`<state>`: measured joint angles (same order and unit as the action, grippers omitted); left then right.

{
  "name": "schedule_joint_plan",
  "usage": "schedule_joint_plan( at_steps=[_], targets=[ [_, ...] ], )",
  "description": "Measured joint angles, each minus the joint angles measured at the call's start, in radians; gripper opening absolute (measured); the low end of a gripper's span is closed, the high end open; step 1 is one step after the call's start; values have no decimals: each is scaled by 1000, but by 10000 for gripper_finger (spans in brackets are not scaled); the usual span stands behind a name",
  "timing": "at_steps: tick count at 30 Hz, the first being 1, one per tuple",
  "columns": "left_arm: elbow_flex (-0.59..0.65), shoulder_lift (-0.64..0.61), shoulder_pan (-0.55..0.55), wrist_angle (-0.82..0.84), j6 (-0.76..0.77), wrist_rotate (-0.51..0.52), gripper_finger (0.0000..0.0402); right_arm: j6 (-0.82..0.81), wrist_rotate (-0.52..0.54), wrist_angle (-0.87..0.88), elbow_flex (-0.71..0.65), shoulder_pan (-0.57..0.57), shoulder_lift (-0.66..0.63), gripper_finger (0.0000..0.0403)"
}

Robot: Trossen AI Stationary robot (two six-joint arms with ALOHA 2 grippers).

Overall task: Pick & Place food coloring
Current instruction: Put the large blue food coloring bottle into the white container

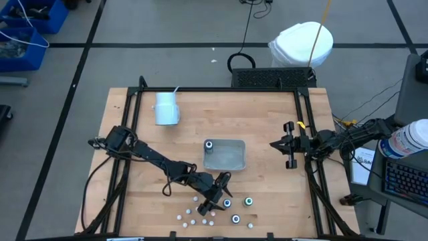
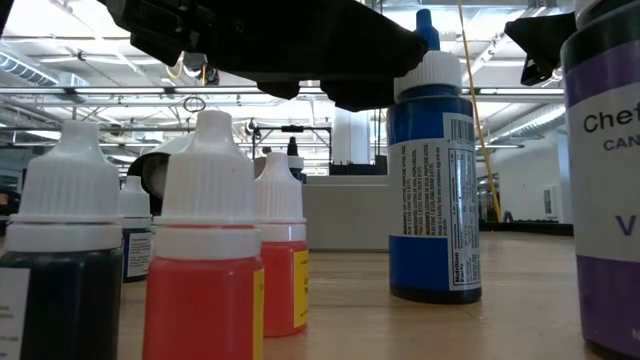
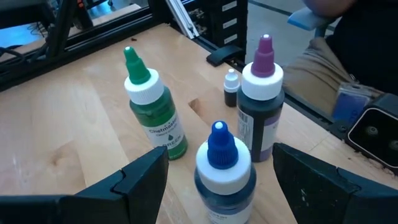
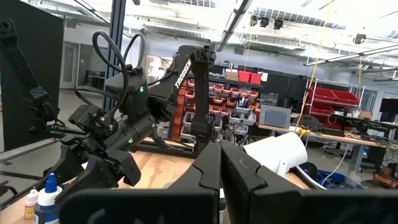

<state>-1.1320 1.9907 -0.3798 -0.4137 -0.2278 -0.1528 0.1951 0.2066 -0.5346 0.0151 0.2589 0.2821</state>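
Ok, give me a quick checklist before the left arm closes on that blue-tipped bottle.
1. Left gripper open: ok.
2. Blue-tipped bottle between its fingers, upright: ok.
3. Green-tipped bottle and purple-tipped bottle outside the fingers: ok, though both stand close.
4. Grey tray has room, one bottle in its corner: ok.
5. Right gripper shut, parked at the table's right edge: ok.
6. Grip height on the bottle: cannot tell.
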Motion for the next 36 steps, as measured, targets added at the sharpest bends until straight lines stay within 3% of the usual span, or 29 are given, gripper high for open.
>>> schedule_joint_plan(
  at_steps=[36],
  targets=[
    [0, 0, 0, -10, -22, 22, 284, 0, 0, 0, 0, 0, 0, 0]
  ],
)
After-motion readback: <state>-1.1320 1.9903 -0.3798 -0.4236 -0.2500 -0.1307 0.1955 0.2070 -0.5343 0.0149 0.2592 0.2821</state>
